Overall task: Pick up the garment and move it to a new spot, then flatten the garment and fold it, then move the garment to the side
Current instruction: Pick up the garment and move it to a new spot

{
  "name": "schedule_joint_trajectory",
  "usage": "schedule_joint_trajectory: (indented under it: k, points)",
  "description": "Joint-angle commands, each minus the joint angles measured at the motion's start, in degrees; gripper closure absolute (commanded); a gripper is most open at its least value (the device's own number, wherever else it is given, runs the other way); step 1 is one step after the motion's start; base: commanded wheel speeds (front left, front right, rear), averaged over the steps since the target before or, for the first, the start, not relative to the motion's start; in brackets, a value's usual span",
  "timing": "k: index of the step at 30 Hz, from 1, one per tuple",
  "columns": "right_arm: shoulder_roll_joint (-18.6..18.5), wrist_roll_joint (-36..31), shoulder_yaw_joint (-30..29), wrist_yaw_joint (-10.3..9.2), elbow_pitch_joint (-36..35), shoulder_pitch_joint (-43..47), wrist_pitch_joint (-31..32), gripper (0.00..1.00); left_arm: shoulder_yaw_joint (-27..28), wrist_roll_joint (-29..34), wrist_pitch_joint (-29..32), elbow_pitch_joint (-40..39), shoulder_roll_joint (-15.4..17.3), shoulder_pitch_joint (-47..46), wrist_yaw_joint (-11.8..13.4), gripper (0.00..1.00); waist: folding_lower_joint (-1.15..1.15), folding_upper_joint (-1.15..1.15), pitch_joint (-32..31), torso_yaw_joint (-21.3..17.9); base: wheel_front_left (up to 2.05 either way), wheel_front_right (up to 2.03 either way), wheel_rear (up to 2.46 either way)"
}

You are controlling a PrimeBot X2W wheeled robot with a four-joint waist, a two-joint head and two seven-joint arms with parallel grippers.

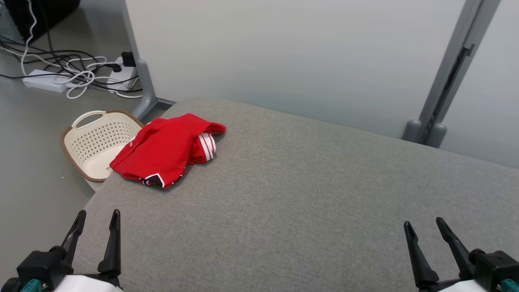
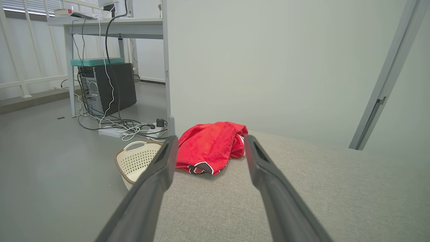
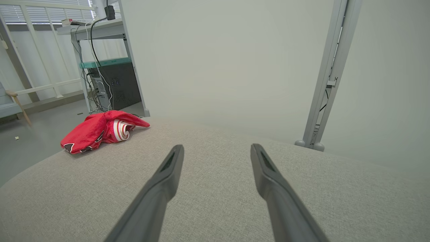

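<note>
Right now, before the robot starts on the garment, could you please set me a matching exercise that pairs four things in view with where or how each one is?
Things:
1. red garment
2. cream basket
3. left pincer
4. white power strip

Places or states:
A. on the floor, by the far left corner of the grey padded surface
B. on the floor among tangled cables
C. crumpled on top of that surface, near its far left corner
D. open, holding nothing

Pairs: 1-C, 2-A, 3-D, 4-B
</note>
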Motion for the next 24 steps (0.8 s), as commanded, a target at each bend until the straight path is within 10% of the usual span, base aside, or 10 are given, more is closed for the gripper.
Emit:
schedule_joint_trajectory:
  k: [1, 24]
  points:
    - [-0.13, -0.16, -0.13, 0.0, 0.19, 0.15, -0.53, 0.0, 0.02, 0.23, 0.09, 0.05, 0.52, -0.27, 0.05, 0.0, 0.0, 0.0, -0.51, 1.19, 0.0, 0.0, 0.0]
    - [-0.11, 0.12, 0.75, 0.0, 0.88, -1.9, -0.56, 0.0, -0.64, -0.55, 0.39, 0.52, 0.37, -0.96, 0.88, 0.0, 0.0, 0.0, 1.44, 1.12, 0.0, 0.0, 0.0]
